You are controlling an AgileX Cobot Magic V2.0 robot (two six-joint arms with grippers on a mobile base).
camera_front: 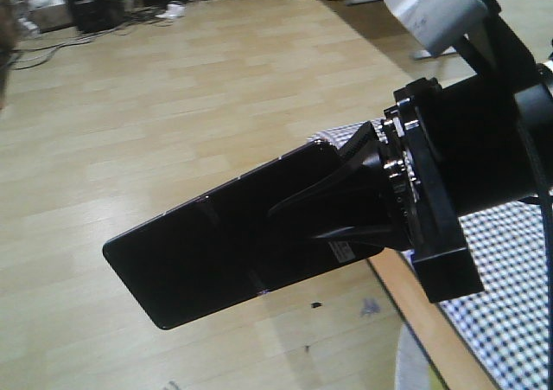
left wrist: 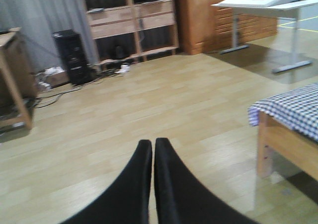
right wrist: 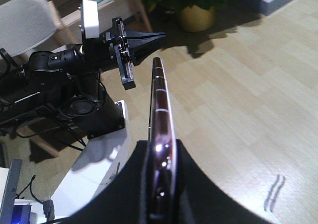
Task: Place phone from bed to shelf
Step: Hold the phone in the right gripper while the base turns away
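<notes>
Floor (camera_front: 130,148) of pale smooth planks lay open at left; over it the thin glossy black rectangular phone (camera_front: 216,252) was pinched at one end by the black right gripper (camera_front: 294,221), near the check-cloth bed (camera_front: 510,303). The black left gripper (left wrist: 152,147) had its fingers touching, holding nothing.

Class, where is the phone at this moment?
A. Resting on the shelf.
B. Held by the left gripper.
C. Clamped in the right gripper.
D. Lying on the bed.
C: the right gripper clamps the phone edge-on; the left gripper is shut and empty.
</notes>
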